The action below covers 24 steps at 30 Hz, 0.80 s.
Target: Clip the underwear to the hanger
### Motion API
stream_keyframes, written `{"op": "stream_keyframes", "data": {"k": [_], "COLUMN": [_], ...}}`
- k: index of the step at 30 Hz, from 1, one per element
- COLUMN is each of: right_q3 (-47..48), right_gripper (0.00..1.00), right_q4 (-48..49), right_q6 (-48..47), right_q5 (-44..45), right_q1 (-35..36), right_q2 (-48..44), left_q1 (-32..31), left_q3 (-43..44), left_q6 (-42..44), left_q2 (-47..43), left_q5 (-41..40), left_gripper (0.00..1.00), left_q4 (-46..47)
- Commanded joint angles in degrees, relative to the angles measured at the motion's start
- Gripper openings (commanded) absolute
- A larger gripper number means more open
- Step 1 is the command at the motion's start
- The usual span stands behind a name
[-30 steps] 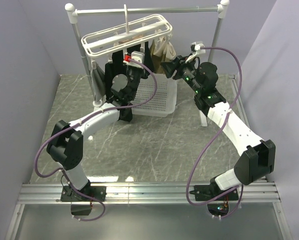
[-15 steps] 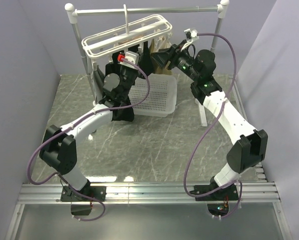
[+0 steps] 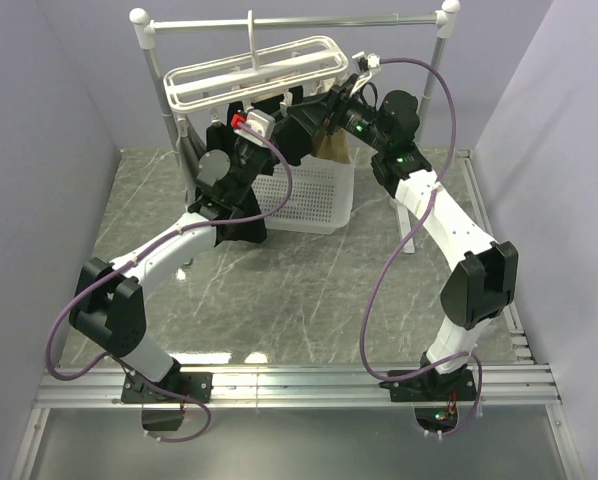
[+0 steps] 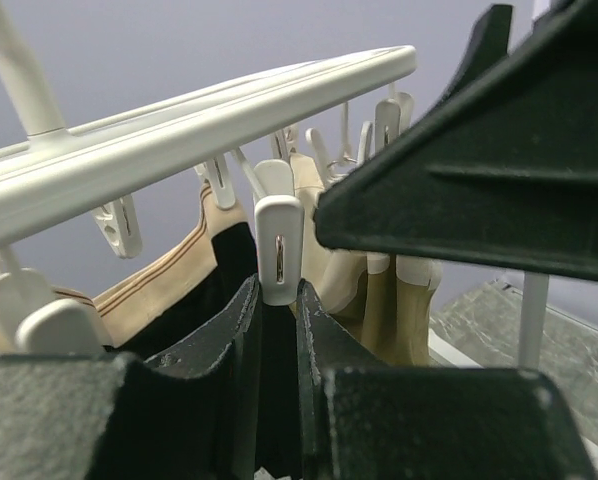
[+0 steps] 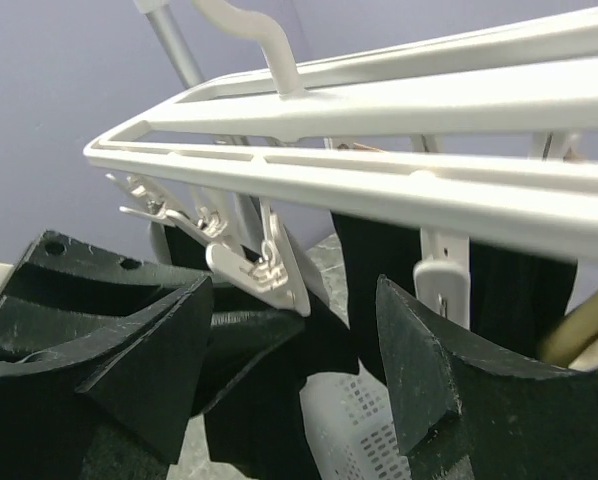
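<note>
top view: the hanger (image 3: 254, 75) hangs from the rail (image 3: 309, 19). left wrist: the left gripper (image 4: 277, 325) pinches the lower end of a clip peg (image 4: 278, 245). right wrist: the right gripper (image 5: 291, 305) gapes wide, holding nothing, the same peg (image 5: 269, 268) between its fingers.

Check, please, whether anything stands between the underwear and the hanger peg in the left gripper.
Nothing visible does. The left gripper pinches a peg of the hanger; the peg's tip reaches the fabric's edge. The open right gripper sits off to one side, not between them.
</note>
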Motion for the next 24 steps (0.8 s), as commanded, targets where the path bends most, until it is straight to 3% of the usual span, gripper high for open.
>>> {"op": "stream_keyframes", "data": {"k": [1,13,24], "right_q3": [3.71,5.03,5.64], "right_gripper": [0.73,0.72,0.59], "right_q4": [3.06,2.62,2.71], "right_q6": [0.67,-0.12,-2.05], "right_q5": [-1.27,-1.44,1.10], "right_q1": [0.37,2.48,4.33], "right_q2": [0.01,1.77,1.86], "left_q1": [0.26,0.53,0.96], "left_q3": [-0.19,-1.77,-2.82], "left_q6": [-0.02,0.24,0.51], "left_q2": [-3.09,-4.76,-5.91], "left_q5": [4.17,5.75,7.95], "left_gripper": [0.00,0.00,0.00], "left_q4": [-0.23,-1.12,-1.73]}}
